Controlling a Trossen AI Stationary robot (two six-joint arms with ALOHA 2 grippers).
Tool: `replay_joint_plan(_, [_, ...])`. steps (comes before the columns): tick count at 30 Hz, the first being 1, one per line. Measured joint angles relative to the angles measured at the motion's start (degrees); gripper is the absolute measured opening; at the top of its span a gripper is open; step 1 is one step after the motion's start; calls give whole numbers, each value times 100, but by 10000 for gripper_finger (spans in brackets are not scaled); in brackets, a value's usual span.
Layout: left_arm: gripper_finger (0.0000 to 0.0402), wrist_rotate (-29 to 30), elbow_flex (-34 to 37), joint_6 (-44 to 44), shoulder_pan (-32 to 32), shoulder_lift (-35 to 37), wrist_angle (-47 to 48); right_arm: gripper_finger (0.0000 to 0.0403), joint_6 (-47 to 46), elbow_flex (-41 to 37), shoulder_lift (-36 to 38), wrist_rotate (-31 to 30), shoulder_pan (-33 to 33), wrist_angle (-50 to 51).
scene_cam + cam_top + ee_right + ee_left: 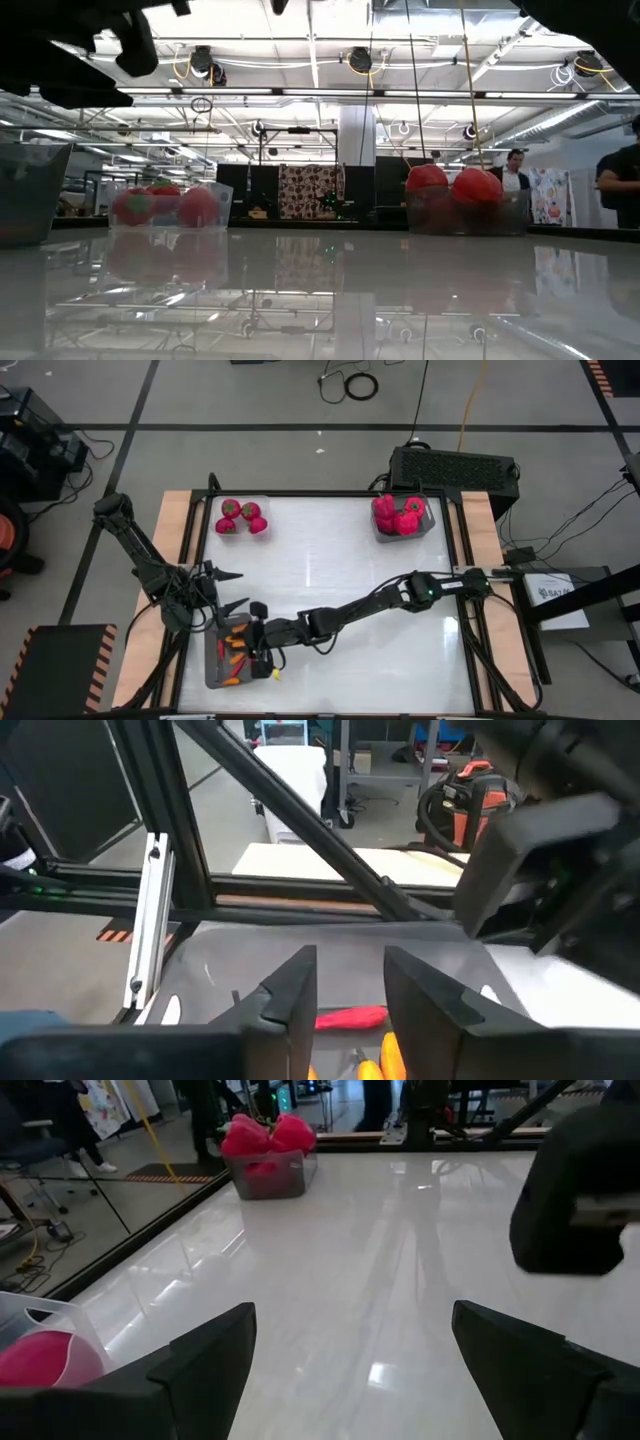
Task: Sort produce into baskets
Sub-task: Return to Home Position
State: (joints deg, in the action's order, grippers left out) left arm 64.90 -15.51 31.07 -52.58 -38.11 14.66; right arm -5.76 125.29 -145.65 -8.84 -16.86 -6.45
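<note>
A grey basket (215, 660) at the table's near left holds several slim orange and red chillies (236, 643). My right gripper (252, 645) hangs over it, narrowly open and empty. In the right wrist view its fingers (300, 990) stand apart, with a red chilli (350, 1017) and orange chillies (385, 1058) lying in the basket beyond them. My left gripper (240, 588) is wide open and empty just beyond that basket, above the table. A clear basket (242, 517) of round red fruits stands at the far left. A grey basket (402, 517) of red peppers stands at the far right.
My right arm (370, 600) stretches across the table's near half from the right. A black box (455, 468) stands behind the far right corner. The table's middle (330, 550) is bare white. People (515, 170) stand in the room beyond the table.
</note>
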Motion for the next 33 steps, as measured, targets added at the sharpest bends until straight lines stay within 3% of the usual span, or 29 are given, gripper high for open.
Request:
replay_joint_plan(16, [343,-85,-2,-56,3,11,-268,114,47,-1,1164,13,2,2502])
replay_joint_plan(25, [343,-519,-4,-1173,193,0,-1557,114,111,-4,1730,-9,51,4126])
replay_joint_plan(33, [343,-1326,-7,-2164,672,-60,-2677,114,129,-2,2112,-19,271,5632])
